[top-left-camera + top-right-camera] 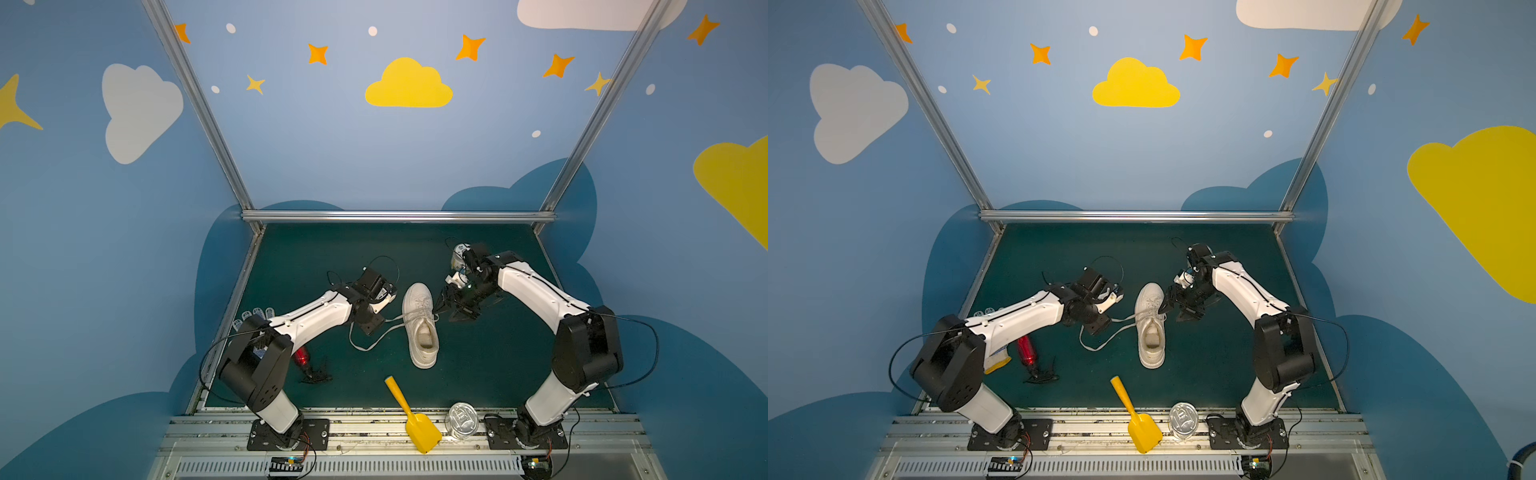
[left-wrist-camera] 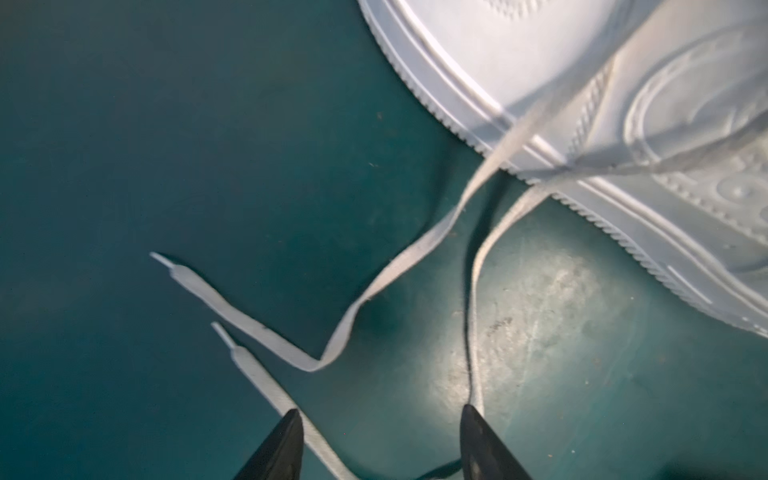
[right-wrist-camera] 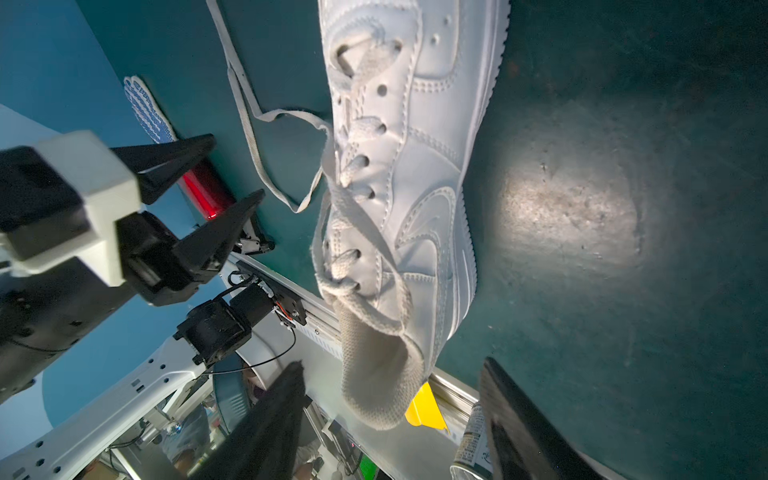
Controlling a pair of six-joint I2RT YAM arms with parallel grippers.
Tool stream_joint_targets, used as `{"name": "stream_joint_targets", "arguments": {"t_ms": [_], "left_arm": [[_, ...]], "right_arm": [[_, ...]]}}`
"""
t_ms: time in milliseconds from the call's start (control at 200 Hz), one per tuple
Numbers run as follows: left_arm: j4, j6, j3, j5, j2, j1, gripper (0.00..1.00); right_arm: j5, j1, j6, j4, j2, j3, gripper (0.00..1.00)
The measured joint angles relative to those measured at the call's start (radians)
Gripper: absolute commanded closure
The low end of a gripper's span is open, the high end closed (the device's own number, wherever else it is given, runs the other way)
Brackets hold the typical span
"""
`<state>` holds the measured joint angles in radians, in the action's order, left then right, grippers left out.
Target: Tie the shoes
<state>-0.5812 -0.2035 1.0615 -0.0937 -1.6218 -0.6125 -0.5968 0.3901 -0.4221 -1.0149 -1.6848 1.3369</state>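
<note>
- Closest to the camera, a metal rail (image 1: 374, 428) runs along the front edge and carries both arm bases. A yellow shovel (image 1: 422, 434) lies across it near the middle, with a tin can (image 1: 461, 419) just to its right.
- Behind the rail, the worktop (image 1: 498, 365) is a dark green mat, scuffed pale where the wrist lights fall. Blue walls (image 1: 311, 145) painted with clouds, stars and dots close it in on three sides, and metal posts stand at the far corners.
- At the left edge of the mat, a dotted glove (image 1: 257, 312) lies flat, partly hidden under the left arm (image 1: 311, 316).
- Just right of the glove lies a red cylinder (image 1: 302, 357) with a black cord (image 1: 318, 374) at its near end.
- The left jaws hang over the mat to the left of the sneaker, spread apart and gripping nothing. In the left wrist view a lace passes close by both fingertips (image 2: 286, 436), lying on the mat below them.
- The laces (image 1: 370, 336) are untied. Both loose ends trail off the sneaker's left side onto the mat.
- The sneaker (image 1: 422, 328) stands on its sole near the middle of the mat, toe toward the far wall and heel toward the camera.
- The right arm (image 1: 532, 291) reaches in from the right. The right jaws are spread wide beside the sneaker's laced part, grasping nothing. Whether a fingertip (image 3: 519, 424) touches the sneaker cannot be told.
</note>
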Motion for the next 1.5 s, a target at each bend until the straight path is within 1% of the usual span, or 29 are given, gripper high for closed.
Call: {"name": "stream_joint_targets", "arguments": {"t_ms": [320,436,536,731,851,1076,1327,1497], "left_arm": [[0.035,0.122,-0.016,0.021,-0.055,-0.086,0.38],[0.075,0.148,-0.016,0.040,-0.082,-0.100,0.39],[0.110,0.165,-0.015,0.063,-0.111,-0.100,0.41],[0.139,0.182,0.014,0.107,-0.177,-0.099,0.46],[0.160,0.185,0.014,0.125,-0.179,-0.099,0.52],[0.214,0.186,0.013,0.142,-0.180,-0.099,0.58],[0.269,0.186,0.008,0.150,-0.194,-0.099,0.62],[0.278,0.184,0.008,0.136,-0.208,-0.104,0.62]], "right_arm": [[-0.009,-0.036,0.013,-0.023,0.026,0.000,0.34],[-0.012,-0.055,0.020,-0.030,0.047,0.000,0.34],[-0.019,-0.069,0.027,-0.033,0.062,-0.002,0.34],[-0.026,-0.089,0.042,-0.044,0.068,-0.016,0.35],[-0.027,-0.095,0.045,-0.049,0.071,-0.018,0.35],[-0.033,-0.100,0.046,-0.052,0.074,-0.019,0.36],[-0.033,-0.100,0.054,-0.066,0.074,-0.019,0.37],[-0.033,-0.100,0.060,-0.072,0.074,-0.019,0.37]]}}
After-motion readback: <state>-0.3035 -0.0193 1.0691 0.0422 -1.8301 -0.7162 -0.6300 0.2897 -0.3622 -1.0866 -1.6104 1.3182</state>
